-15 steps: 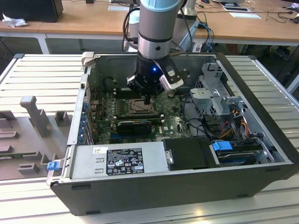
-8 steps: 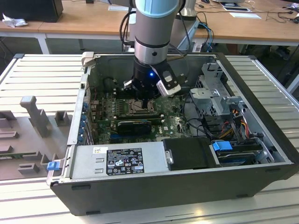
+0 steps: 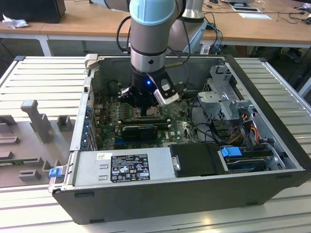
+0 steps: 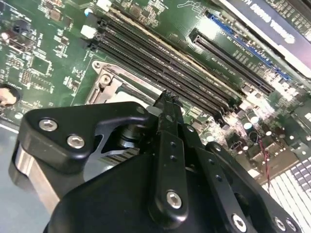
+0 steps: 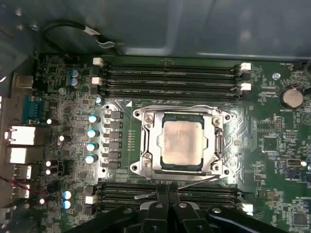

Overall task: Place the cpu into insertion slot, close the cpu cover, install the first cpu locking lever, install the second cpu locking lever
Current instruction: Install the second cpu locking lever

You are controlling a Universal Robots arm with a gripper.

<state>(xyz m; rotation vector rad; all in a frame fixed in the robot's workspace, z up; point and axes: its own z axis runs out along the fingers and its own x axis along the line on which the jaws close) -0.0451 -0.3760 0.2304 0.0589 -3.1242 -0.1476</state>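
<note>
A: Black gripper [image 5: 167, 206] links are sitting nearest the lens in both wrist views; the jaws are pressing together, holding nothing, their tips hovering just beside the socket's edge, near a thin locking lever [image 5: 187, 183].

B: Where is the cpu [image 5: 181, 142] lying?

A: Flat in the insertion slot [image 5: 216, 145], with the cpu cover [image 5: 151, 145] lying down around it, framing its pale top between 2 banks of memory slots [image 5: 170, 75].

B: How is it likely handling?

A: Judging by its look, the chip is light, stiff and fragile underneath, best taken by its edges only. The lever appears to be springy wire, slippery, best pushed near its free end.

B: What is staying hidden?

A: In the exterior view the arm [image 3: 149, 43] is covering the socket inside the computer case [image 3: 272, 92]. Whether either lever is hooked is hard to make out.
</note>
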